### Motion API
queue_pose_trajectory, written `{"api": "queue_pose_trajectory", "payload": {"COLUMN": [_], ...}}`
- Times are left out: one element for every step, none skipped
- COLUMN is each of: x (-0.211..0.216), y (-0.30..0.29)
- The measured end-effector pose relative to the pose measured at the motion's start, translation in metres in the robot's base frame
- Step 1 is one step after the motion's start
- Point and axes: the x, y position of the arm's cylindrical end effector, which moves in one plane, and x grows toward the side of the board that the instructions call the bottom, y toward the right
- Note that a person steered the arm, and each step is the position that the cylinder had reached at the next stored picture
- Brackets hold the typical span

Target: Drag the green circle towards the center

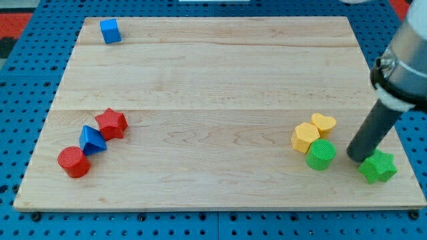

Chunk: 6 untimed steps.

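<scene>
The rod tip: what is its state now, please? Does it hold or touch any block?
My tip: no gripper, holds nothing; it stands between the green circle block and the green star block.

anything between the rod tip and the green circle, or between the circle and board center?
Nothing between my tip and the green circle: bare wood in the gap, tip on the circle's right. Toward the center, the yellow hexagon touches the circle's upper left, the yellow heart just above; the hexagon partly blocks that path.

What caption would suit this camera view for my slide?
My tip is between the green circle and green star, near the board's lower right.
</scene>
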Motion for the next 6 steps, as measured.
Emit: {"api": "queue_pose_trajectory", "payload": {"x": [-0.009,-0.039,0.007,0.008,-0.044,-0.108], "y": [-0.091,-0.158,-0.149,-0.206,-0.217,-0.226]}}
